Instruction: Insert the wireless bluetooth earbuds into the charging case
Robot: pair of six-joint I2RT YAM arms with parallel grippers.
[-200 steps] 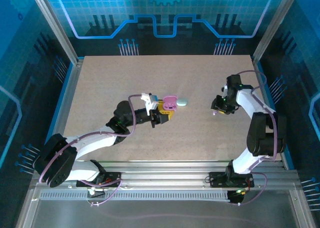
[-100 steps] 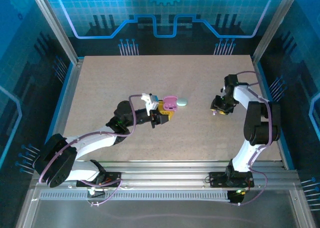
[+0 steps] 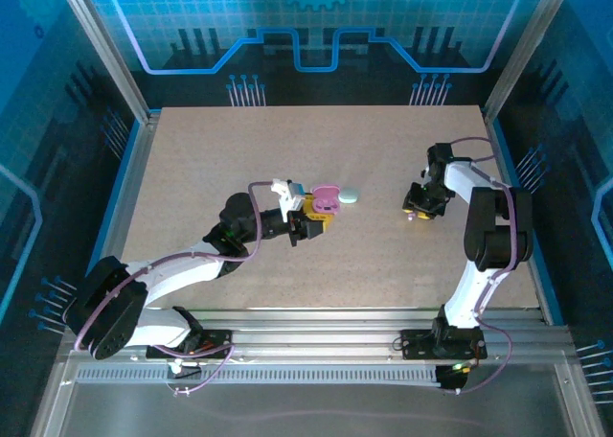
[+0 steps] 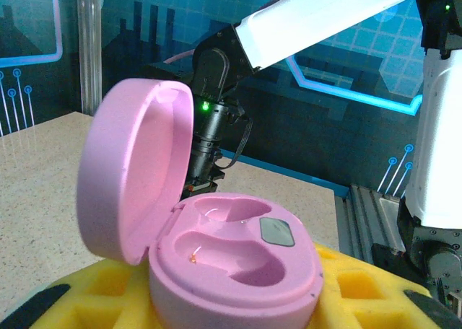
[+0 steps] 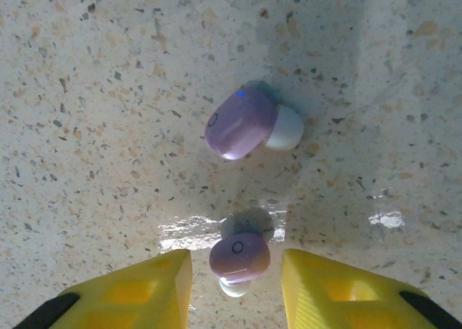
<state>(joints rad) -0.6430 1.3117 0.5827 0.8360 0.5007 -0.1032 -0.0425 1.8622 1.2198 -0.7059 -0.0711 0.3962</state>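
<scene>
The pink charging case (image 4: 238, 268) stands with its lid (image 4: 133, 170) swung up and both moulded wells bare. My left gripper (image 4: 231, 304) is shut on its base between yellow foam pads (image 4: 108, 289); seen from above, the case (image 3: 327, 197) sits at the gripper (image 3: 314, 217) near the table's middle. Two pinkish earbuds with pale tips lie on the table at the right. One earbud (image 5: 240, 260) lies between my right gripper's (image 5: 237, 289) yellow fingers (image 5: 144, 286) with a gap on each side, jaws open. The other earbud (image 5: 244, 124) lies just beyond. From above, my right gripper (image 3: 419, 207) points down at them.
A pale green rounded case (image 3: 348, 197) rests on the table just right of the pink case. The speckled tabletop (image 3: 239, 149) is bounded by metal frame posts and blue panels. The right arm's black wrist (image 4: 209, 127) shows behind the pink lid.
The right arm's elbow has swung in and its gripper has shifted slightly left over the earbuds. The left arm and the pink case have stayed still.
</scene>
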